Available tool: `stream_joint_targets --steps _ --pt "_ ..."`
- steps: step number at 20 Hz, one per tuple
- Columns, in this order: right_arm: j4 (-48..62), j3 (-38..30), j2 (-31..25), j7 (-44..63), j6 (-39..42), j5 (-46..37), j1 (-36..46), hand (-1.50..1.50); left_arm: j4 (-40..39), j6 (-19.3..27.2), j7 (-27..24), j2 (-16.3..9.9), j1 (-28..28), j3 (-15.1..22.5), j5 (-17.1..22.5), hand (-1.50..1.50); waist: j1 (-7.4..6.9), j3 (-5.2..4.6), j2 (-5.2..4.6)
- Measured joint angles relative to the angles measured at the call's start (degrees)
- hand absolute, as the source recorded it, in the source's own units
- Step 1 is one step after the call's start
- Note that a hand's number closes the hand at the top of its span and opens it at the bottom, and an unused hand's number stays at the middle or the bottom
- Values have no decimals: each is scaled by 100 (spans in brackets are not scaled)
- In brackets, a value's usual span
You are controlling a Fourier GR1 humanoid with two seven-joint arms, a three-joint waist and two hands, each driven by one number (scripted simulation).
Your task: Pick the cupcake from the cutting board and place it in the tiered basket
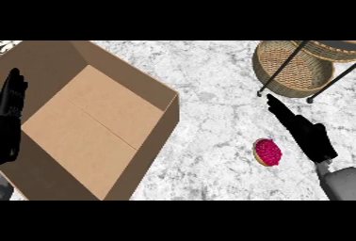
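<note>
One pink-frosted cupcake on the marble counter, just left of the right hand, its fingers straight, holding nothing, pointing toward the tiered basket, left hand open at the cardboard box.

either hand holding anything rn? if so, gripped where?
Nothing held. Right hand is open beside the cupcake, apart from it. Left hand rests open at the left edge.

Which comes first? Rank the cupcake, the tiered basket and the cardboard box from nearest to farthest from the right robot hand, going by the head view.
From the right robot hand:
1. Cupcake, just to its left on the counter.
2. Tiered basket, ahead of the fingertips, top right.
3. Cardboard box, far across on the left.
</note>
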State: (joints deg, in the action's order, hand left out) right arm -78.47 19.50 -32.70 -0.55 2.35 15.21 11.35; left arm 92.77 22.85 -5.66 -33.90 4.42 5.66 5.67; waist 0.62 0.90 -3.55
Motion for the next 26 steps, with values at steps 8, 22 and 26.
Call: stream_joint_targets --steps 8,22,26 --pt "-805 -152 459 -532 -757 -395 203 -150 308 -714 961 -138 95 -198 710 0 242 33 443" --pt "-1781 -99 52 284 -3048 -2546 -802 -150 482 -1457 1832 -41 -184 -437 1481 0 249 7 505" --pt "-2049 221 -814 1145 -2449 -3191 -906 -150 567 -1508 1970 -28 -228 -468 1499 0 229 -30 496"
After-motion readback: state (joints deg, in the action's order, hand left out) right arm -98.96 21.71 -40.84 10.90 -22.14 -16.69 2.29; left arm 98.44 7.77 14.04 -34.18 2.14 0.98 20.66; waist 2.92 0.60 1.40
